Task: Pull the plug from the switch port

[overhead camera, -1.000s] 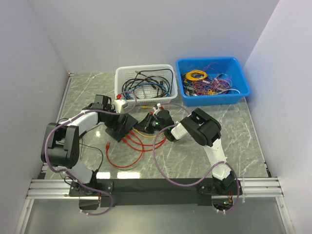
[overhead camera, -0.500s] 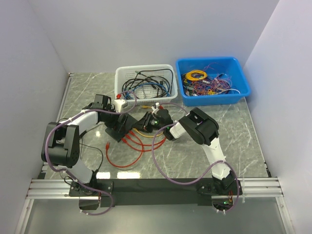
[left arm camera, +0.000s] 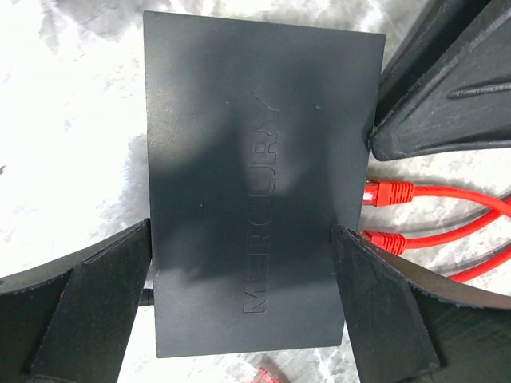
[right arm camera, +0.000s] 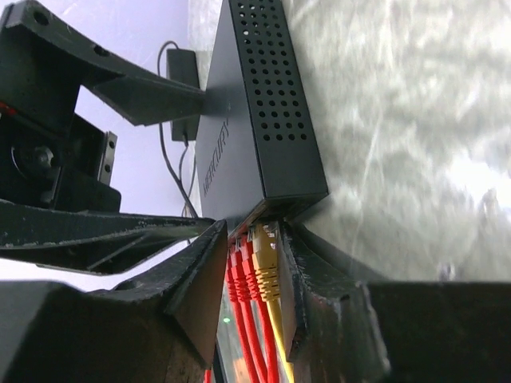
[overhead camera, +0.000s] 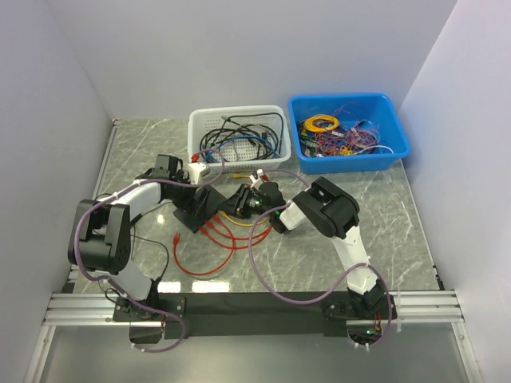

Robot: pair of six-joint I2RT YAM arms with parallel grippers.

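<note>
Sitting flat on table (left arm camera: 72,120), switch (left arm camera: 255,183) is betw. left gripper (left arm camera: 243,239)'s 2 open fingers, prob. to brace it vs the pull. Right gripper (right arm camera: 251,233) straddles yellow plug (right arm camera: 266,263) + red plugs (right arm camera: 239,275) just ahead; whether it's squeezing, can't tell. Ports themselves hidden.

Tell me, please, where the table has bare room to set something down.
Bare: the table right of the right arm, in front of the blue bin; the far left corner beside the white basket. Crowded: mid-table, around the switch and red cables.
</note>
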